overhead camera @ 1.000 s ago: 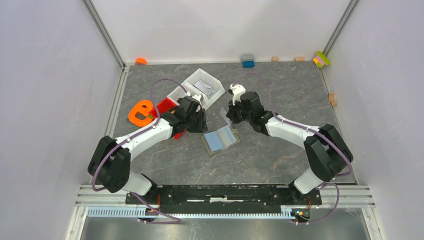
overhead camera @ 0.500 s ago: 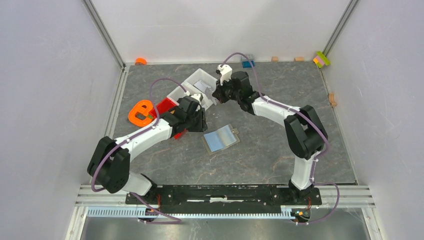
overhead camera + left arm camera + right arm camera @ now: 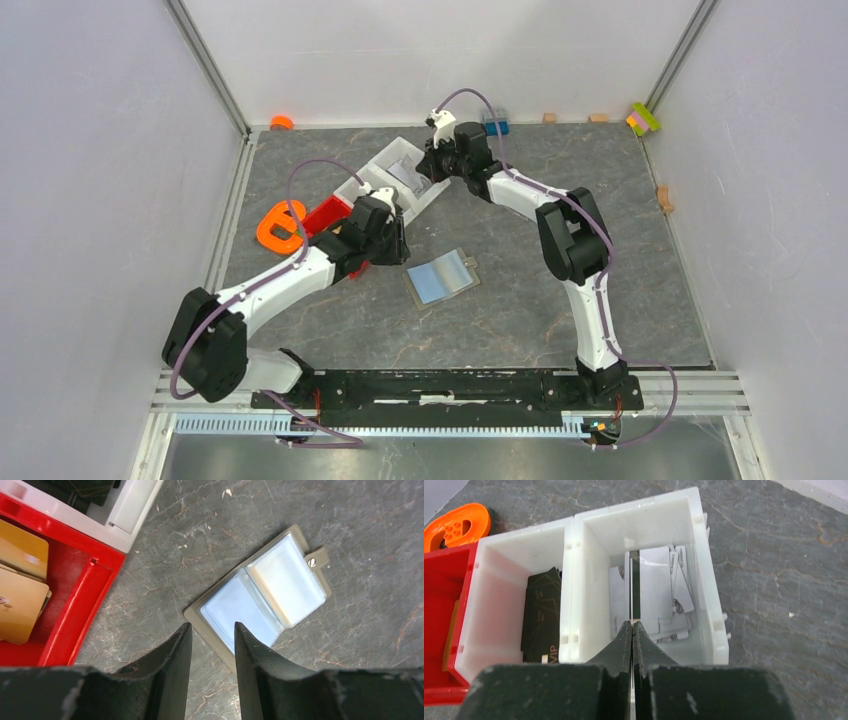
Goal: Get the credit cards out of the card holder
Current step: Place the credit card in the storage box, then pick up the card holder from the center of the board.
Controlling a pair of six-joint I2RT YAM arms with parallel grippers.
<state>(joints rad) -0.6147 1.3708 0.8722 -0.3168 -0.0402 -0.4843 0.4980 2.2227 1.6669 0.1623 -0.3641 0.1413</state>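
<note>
The card holder (image 3: 441,277) lies open on the grey table, a pale blue card (image 3: 240,610) in one sleeve and a whitish one (image 3: 287,577) in the other. My left gripper (image 3: 212,626) hangs open just above the holder's near corner (image 3: 197,617), with nothing between its fingers. My right gripper (image 3: 631,623) is shut on a credit card (image 3: 634,580), held edge-on over the white bin (image 3: 639,505). Several whitish cards (image 3: 676,600) lie inside that bin. In the top view the right gripper (image 3: 428,168) is over the bin (image 3: 385,158) and the left gripper (image 3: 395,235) is left of the holder.
A second white compartment (image 3: 514,540) holds black cards (image 3: 541,615). A red bin (image 3: 75,610) with tan items adjoins it, and an orange piece (image 3: 280,225) lies to its left. Small blocks, one blue (image 3: 495,122), line the back wall.
My right arm has swung from beside the card holder to the back left, over the white bin, still shut. The left gripper has edged slightly up and left.
</note>
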